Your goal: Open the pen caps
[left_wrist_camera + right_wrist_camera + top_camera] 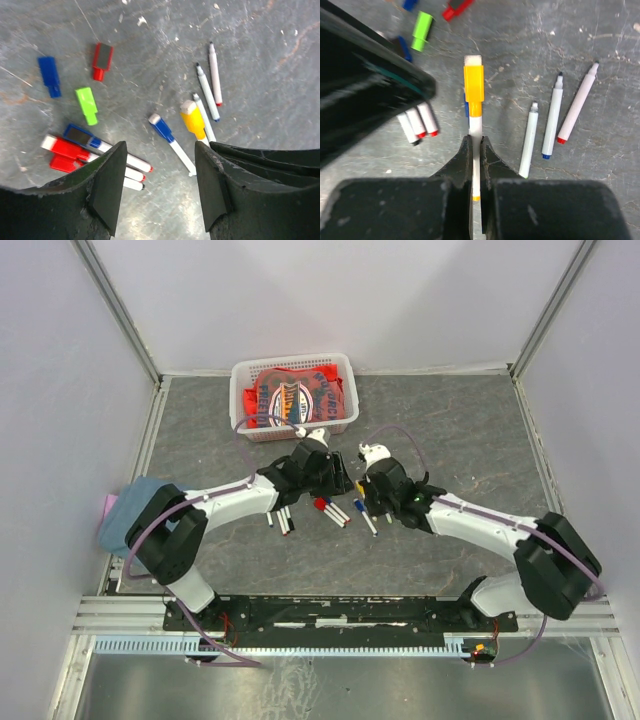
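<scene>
Two robot arms are reaching over a grey table (pixel 470 420), and their grippers are meeting near its middle above a scatter of small markers.

The right gripper (pixel 476 150) is pinching its fingers closed on the white barrel of a yellow pen (pixel 476 125). The pen is being held above the table and pointing away from the wrist. The yellow cap (pixel 473 85) is sitting on the pen's far end, clear of the fingers.

The left gripper (pixel 159 172) is hovering just beside the right one, with its fingers spread apart and nothing between them. Beneath it, a blue-capped pen (pixel 167 137) is lying on the table.

Three caps are lying loose, apart from any pen: a blue cap (pixel 49 76), a red cap (pixel 102 60) and a green cap (pixel 87 105). Near them, a cluster of capped pens (pixel 75 147), red and blue, is lying side by side, partly hidden behind one left finger.

On the other side of the yellow pen, three bare pens (pixel 552 122) are lying close together with their tips showing.

At the table's far edge, a white basket (pixel 240 390) is holding red packaging. A blue cloth (pixel 130 510) is lying at the left edge.
</scene>
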Robot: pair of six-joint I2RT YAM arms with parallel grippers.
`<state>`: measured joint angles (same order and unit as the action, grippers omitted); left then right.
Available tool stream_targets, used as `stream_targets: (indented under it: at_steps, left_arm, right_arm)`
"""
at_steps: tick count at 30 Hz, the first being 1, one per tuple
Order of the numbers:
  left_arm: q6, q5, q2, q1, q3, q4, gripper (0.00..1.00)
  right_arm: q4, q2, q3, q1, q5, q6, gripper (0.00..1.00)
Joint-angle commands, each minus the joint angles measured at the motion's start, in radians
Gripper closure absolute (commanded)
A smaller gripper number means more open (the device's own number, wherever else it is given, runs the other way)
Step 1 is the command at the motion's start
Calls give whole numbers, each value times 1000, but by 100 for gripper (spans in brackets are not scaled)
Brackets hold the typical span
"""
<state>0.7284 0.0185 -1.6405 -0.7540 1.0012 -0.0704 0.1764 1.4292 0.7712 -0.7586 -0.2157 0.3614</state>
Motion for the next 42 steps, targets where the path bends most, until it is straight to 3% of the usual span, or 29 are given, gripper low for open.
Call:
stream_targets:
  at_steps: [1,14,23,42]
  left_arm:
    - [152,-134,39,2,-38,143,37]
    - [379,-226,67,1,-206,424,35]
    - [403,-230,58,2,-229,455,37]
    - [402,-211,74,8,-241,467,64]
  right_arm:
    - [-65,-103,-25,-4,77,12,99]
    - [-166,-236,-147,-7,184,103,99]
    - [-199,-255,-161,-11,221,126,99]
    - [-203,-242,-148,-18,259,135,99]
